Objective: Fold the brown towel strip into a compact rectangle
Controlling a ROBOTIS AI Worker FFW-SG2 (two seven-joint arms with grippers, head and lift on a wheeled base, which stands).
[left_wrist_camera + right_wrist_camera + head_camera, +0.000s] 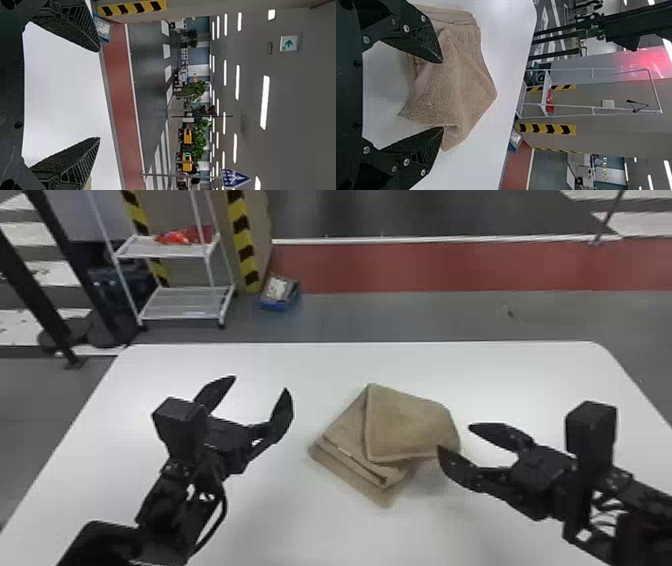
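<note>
Towel (407,425), one piece, is lying between left gripper (260,383) and right gripper (454,436); the left is wide open, the right partly open, both holding nothing

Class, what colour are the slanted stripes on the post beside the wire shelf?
Black and yellow; the striped post shows best in the head view.

- Desk (280,362): near corners and near edge cut off in the head view.
- Brown towel (405,422): inner layers under its raised flap hidden, number unclear; parts covered by the right gripper (454,437) in the right wrist view.
- Left arm (100,542), right arm (645,535): cut off.
- Beyond the desk's far edge: blue box's (278,305) contents blurred; dark speck (510,312) too small to identify.
- Past its far left corner: red item (180,237) blurred.
</note>
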